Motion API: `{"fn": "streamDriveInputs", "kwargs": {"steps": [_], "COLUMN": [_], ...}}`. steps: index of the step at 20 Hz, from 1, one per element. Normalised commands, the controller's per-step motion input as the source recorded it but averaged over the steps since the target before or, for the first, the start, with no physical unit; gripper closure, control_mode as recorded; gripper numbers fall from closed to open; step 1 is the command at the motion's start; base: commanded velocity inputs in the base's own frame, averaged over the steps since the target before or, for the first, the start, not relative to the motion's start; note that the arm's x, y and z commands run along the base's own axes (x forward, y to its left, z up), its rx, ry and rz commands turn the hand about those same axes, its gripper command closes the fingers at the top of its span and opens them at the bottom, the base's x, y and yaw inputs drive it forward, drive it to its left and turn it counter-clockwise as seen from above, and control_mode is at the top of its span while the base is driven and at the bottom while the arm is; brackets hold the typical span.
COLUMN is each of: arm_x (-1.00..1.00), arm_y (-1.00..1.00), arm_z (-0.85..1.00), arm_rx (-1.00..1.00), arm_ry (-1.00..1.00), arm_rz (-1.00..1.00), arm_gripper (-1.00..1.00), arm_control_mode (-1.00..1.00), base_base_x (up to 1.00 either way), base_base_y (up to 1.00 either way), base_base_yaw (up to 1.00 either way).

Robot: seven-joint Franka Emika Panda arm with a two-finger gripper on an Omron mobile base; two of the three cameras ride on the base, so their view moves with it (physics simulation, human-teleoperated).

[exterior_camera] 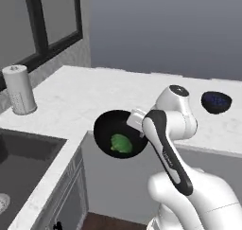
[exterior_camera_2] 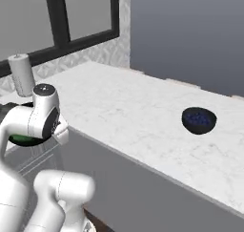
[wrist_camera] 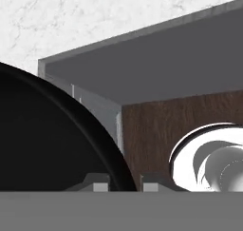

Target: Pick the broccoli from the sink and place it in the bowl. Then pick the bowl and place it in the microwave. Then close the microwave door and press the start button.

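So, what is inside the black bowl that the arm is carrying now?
The bowl holds one bright-green broccoli floret. The arm covers the right rim, so anything there is hidden. The gripper is shut on the rim.

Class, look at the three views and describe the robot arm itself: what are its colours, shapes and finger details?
The arm has glossy white rounded shells with black bands at the joints and a dark round cap on top. The gripper ends in two small grey, blocky fingers.

Black bowl [exterior_camera: 109, 129] lifted off counter edge, broccoli [exterior_camera: 121, 144] inside.
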Motion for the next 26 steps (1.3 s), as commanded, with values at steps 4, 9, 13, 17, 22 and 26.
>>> {"fn": "streamDriveInputs", "kwargs": {"steps": [4,9,13,17,22,26], "arm_x": [0.00,0.00,0.00,0.00,0.00,0.00], "arm_y": [0.00,0.00,0.00,0.00,0.00,0.00], "arm_z": [0.00,0.00,0.00,0.00,0.00,0.00], "arm_rx": [0.00,0.00,0.00,0.00,0.00,0.00], "arm_ry": [0.00,0.00,0.00,0.00,0.00,0.00], "arm_rz": [0.00,0.00,0.00,0.00,0.00,0.00], "arm_gripper": [1.00,1.00,1.00,1.00,1.00,1.00], "arm_control_mode": [1.00,1.00,1.00,1.00,1.00,1.00], "base_base_x": [-0.01,0.00,0.00,0.00,0.26,0.85], "base_base_y": [0.00,0.00,0.00,-0.02,-0.42,-0.74], "base_base_yaw": [-1.00,-1.00,-1.00,-0.99,-0.86,-0.60]}}
